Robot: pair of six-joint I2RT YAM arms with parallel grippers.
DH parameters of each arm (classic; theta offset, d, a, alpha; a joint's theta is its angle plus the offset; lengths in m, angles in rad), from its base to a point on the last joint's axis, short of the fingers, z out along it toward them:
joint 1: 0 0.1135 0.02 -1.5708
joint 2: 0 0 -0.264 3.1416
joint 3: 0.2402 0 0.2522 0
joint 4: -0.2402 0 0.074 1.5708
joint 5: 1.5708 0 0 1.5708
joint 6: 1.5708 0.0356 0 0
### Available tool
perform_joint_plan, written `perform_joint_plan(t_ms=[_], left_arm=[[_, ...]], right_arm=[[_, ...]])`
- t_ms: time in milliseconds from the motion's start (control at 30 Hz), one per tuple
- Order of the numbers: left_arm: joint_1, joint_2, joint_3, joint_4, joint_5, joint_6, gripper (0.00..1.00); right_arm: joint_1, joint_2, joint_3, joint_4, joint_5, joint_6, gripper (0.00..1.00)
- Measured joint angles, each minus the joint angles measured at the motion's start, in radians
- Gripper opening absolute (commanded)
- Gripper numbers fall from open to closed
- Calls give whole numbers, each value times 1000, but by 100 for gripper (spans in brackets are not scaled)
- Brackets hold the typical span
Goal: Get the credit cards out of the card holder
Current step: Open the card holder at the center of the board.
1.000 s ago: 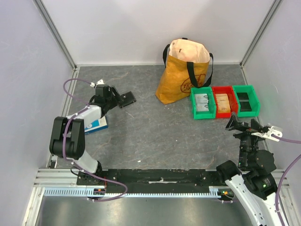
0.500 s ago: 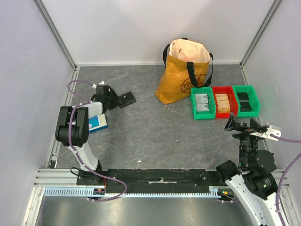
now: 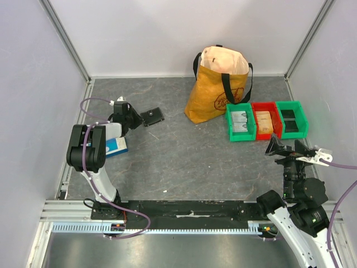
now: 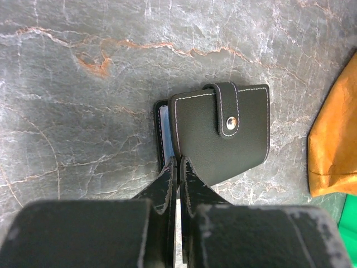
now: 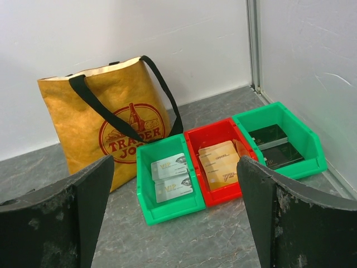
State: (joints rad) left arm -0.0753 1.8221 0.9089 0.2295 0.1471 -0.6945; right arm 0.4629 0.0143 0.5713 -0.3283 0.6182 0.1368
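Black card holder [image 4: 220, 139], near edge pinched between left fingers [image 4: 166, 187]

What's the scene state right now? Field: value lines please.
left gripper: shut on near edge of the card holder
right gripper: open, holding nothing, near the bins
holder state: lying on the table, strap snapped shut
credit cards: pale edge shows inside the holder, none out yet
left green bin: pale cards
red bin: tan cards
right green bin: dark cards
tote bag: upright behind the bins
blue-and-white box: on the table, far left
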Motion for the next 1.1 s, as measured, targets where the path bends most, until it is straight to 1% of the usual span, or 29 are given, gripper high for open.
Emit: perform_joint_plan(t_ms=[133,267,400,533,600,700,867,1067,1100], left_arm=[[0,-2,-24,43,29,0,2],[-22,2,-21,35,84,7,2],[-73,19,45,-50,169,54,2],[-143,31,137,-173,241,142,2],[-180,31,173,-232,278,190,2],[-237,31,210,-327,343,268,2],[-329,31,222,-509,409,417,2],[-449,27,219,-696,431,590,2],[-470,26,219,-726,428,616,3]], right_arm=[[0,0,2,-3,-16,0,98],[0,0,4,-3,-32,-2,98],[0,0,24,-27,-46,-8,98],[0,37,109,-94,-50,17,98],[0,91,174,-134,-82,38,98],[0,174,245,-176,-174,60,98],[0,295,268,-214,-333,83,98],[0,581,269,-243,-574,100,98],[1,641,268,-245,-623,103,98]])
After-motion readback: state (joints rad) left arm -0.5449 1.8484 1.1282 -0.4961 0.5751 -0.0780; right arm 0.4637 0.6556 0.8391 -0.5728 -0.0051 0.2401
